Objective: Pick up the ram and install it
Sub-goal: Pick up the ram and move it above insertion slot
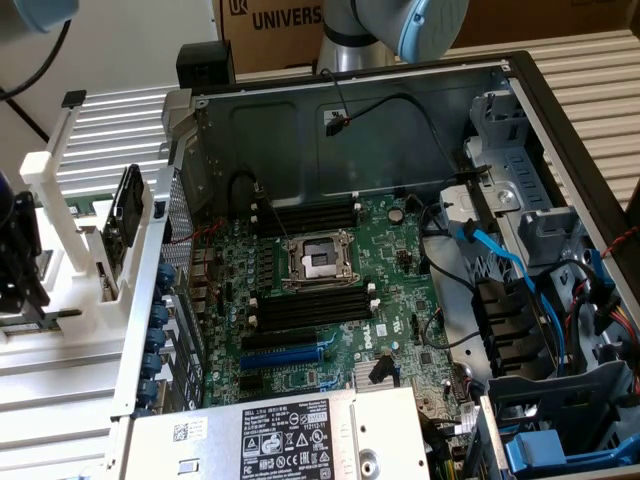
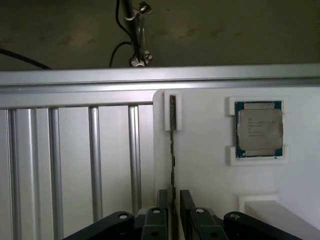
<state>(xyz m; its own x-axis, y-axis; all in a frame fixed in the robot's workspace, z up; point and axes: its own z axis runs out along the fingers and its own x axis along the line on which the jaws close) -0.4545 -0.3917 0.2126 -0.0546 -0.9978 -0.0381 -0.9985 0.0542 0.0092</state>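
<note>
The ram [image 2: 172, 145] stands on its long edge in a slot of a white holder [image 2: 200, 165], so I see it as a thin dark strip. My gripper [image 2: 173, 197] is open and straddles the near end of the ram, with one black finger [image 2: 162, 200] on each side and small gaps between. In the exterior view the gripper [image 1: 20, 265] hangs at the far left, over the white holder [image 1: 60, 290] and outside the computer case. On the green motherboard [image 1: 330, 290] inside the case, the long black memory slots [image 1: 310, 310] lie empty beside the CPU socket [image 1: 320, 260].
A square silver CPU chip [image 2: 259, 129] sits in its own pocket of the white holder. The open case [image 1: 400, 110] has tall metal walls, blue and black cables [image 1: 500, 260] on the exterior view's right, and a power supply [image 1: 290, 435] at the front. A ribbed aluminium surface [image 2: 75, 165] lies beside the holder.
</note>
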